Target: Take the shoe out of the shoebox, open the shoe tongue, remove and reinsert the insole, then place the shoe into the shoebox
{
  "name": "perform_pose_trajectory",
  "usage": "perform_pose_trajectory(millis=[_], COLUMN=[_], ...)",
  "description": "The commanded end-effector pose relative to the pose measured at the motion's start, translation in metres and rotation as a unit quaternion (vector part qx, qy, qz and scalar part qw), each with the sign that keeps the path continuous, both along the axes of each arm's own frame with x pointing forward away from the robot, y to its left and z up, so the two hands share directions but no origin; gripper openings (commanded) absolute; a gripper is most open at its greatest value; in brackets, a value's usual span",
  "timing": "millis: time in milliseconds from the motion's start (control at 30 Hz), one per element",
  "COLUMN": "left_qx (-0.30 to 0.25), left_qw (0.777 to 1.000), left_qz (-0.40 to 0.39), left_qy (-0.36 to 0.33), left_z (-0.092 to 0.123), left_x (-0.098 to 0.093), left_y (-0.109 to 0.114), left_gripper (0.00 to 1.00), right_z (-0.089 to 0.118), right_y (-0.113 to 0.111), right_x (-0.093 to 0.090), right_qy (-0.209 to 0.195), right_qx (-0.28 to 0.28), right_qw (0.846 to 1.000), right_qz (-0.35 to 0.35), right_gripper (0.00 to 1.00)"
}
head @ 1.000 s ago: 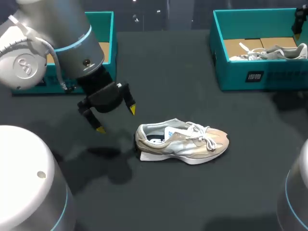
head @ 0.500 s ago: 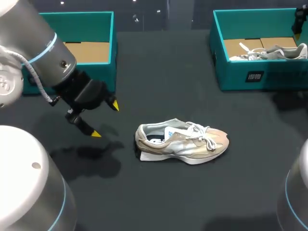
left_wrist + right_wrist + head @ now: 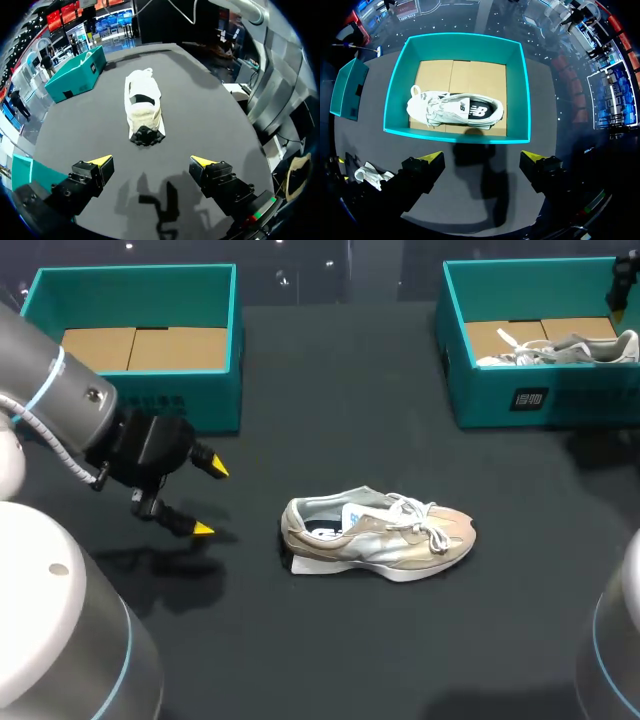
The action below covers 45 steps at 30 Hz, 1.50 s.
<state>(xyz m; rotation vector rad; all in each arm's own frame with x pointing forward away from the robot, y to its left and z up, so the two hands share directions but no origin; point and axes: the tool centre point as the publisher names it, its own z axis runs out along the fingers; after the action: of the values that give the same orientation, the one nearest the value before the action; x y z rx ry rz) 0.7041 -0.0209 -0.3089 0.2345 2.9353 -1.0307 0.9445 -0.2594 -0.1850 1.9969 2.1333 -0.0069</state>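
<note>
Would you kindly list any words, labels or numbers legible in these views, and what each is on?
Right shoebox front: white label and faint print, too small to read.
Left shoebox front: faint print, too blurred to read.
Boxed shoe: side logo, no legible words.
Shoe on the table: blue mark inside, unreadable.
</note>
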Motion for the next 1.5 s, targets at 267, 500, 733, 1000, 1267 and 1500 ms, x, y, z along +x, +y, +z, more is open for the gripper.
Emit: perform_pose_trajectory(millis=[267,500,733,1000,1267,1500], left_qx=[-0.122,-0.122,-0.140,-0.228,-0.246,-0.241], left_qw=[0.991,0.991,0.989,0.969,0.964,0.966], left_qz=[-0.025,-0.025,-0.015,0.060,0.070,0.080], left_qy=[0.044,0.044,0.048,0.078,0.071,0.045], left_z=[-0.031,-0.031,-0.037,-0.074,-0.079,-0.086], left_x=[-0.001,-0.001,0.002,0.012,0.008,0.004], left_y=[0.011,0.011,0.013,0.022,0.023,0.021], left_gripper=[1.00,1.00,1.00,1.00,1.00,1.00], right_z=[0.000,0.000,0.000,0.000,0.000,0.000], right_y=[0.000,0.000,0.000,0.000,0.000,0.000], right_x=[0.000,0.000,0.000,0.000,0.000,0.000], right_qy=[0.000,0.000,0.000,0.000,0.000,0.000], right_qx=[0.000,0.000,0.000,0.000,0.000,0.000], right_qw=[1.000,1.000,1.000,1.000,1.000,1.000], right_qz=[0.000,0.000,0.000,0.000,0.000,0.000], right_gripper=[1.00,1.00,1.00,1.00,1.00,1.00])
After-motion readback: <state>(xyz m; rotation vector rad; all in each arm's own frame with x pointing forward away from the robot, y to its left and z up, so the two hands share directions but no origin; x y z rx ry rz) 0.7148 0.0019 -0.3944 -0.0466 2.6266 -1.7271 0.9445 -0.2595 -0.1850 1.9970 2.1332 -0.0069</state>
